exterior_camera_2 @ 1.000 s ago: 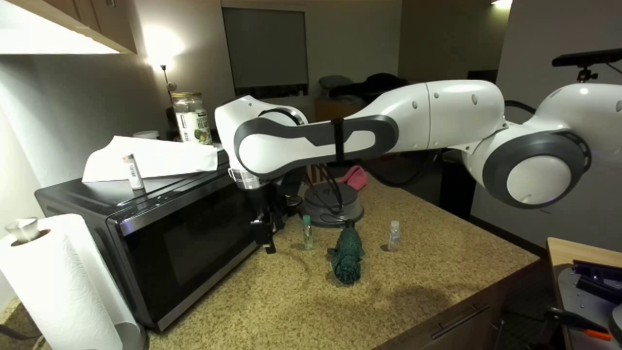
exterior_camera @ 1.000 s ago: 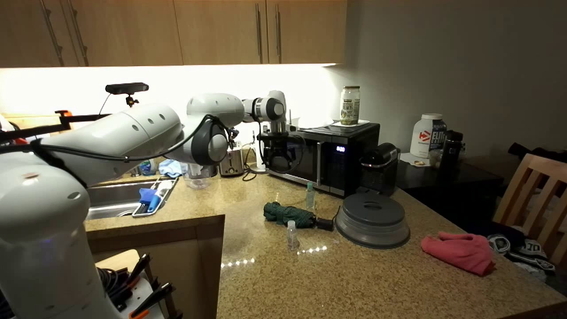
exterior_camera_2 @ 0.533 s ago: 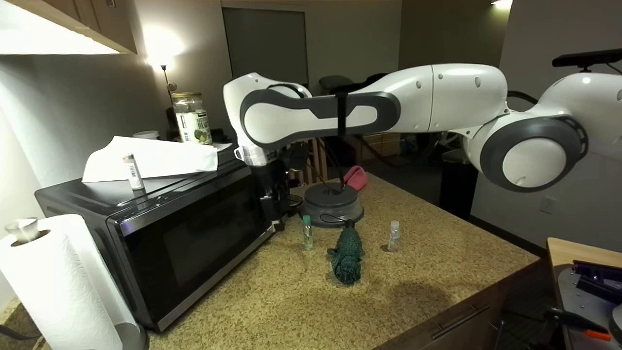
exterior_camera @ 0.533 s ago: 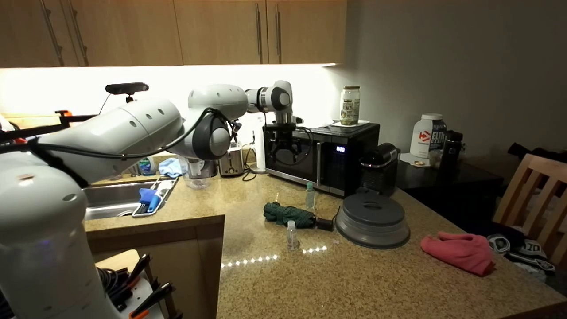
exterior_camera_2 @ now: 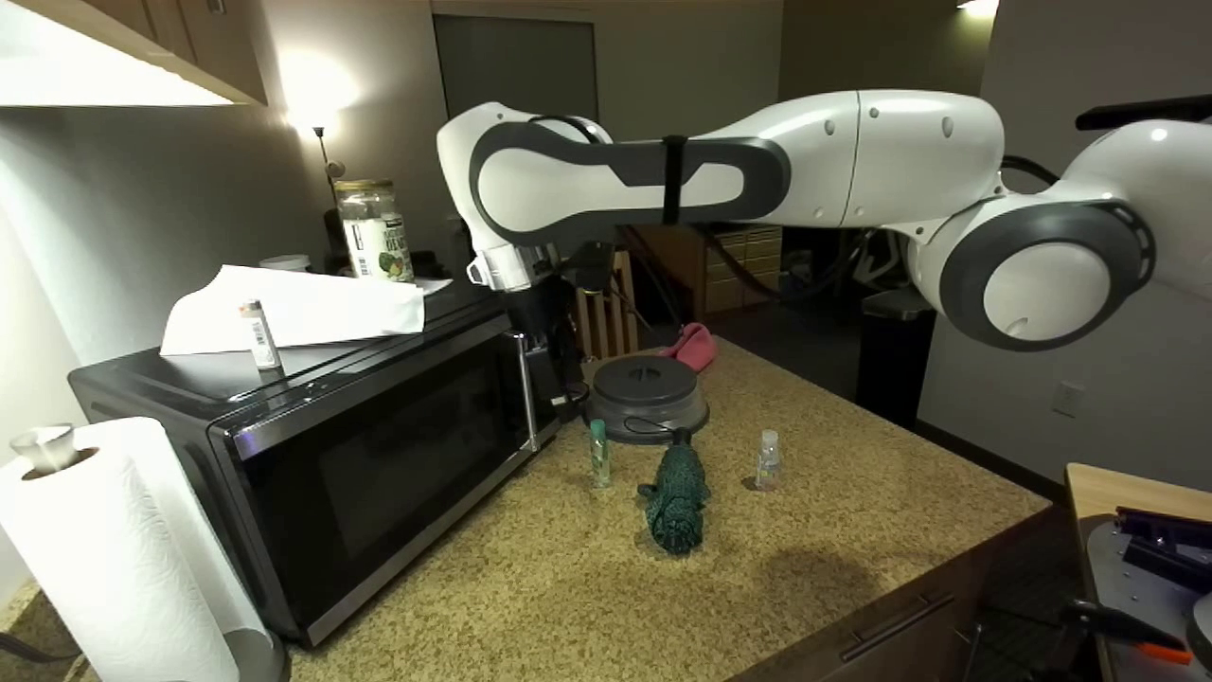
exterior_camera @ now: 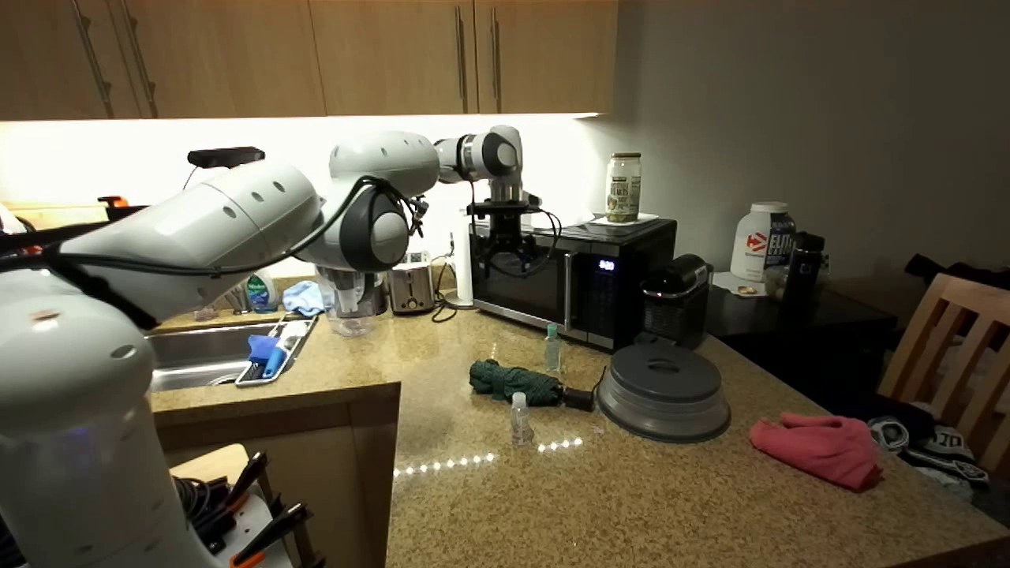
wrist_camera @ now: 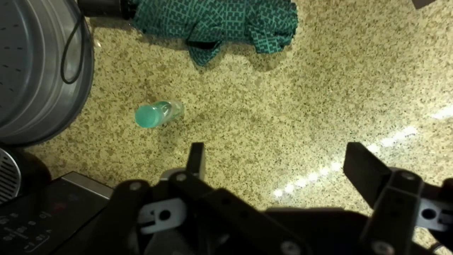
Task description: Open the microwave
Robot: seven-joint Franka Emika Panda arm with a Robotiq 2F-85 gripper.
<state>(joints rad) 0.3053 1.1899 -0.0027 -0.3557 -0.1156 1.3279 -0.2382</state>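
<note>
The black-and-silver microwave (exterior_camera: pixel 600 296) stands on the counter with its dark glass door shut; it also shows in an exterior view (exterior_camera_2: pixel 379 455). Its upright silver handle (exterior_camera: pixel 567 292) shows in both exterior views (exterior_camera_2: pixel 527 388). My gripper (exterior_camera: pixel 506 264) points down in front of the door, left of the handle there; in an exterior view the gripper (exterior_camera_2: pixel 563 398) stands just beside the handle, seemingly apart from it. In the wrist view the gripper (wrist_camera: pixel 274 147) is open, with only counter between its fingers. The microwave's control panel (wrist_camera: pixel 28 216) shows at lower left; the handle is hidden there.
A green folded umbrella (exterior_camera: pixel 513 383), a green-capped bottle (exterior_camera: pixel 551 351), a small clear bottle (exterior_camera: pixel 520 422) and a grey domed cover (exterior_camera: pixel 667 386) are on the counter. A coffee maker (exterior_camera: pixel 675 300) stands beside the microwave. A jar (exterior_camera: pixel 623 189) stands on top. Paper towels (exterior_camera_2: pixel 123 559) stand at its other end.
My gripper has risen and shifted along the microwave's front toward the handle end. The handle now shows in an exterior view where the gripper hid it. The door has not moved.
</note>
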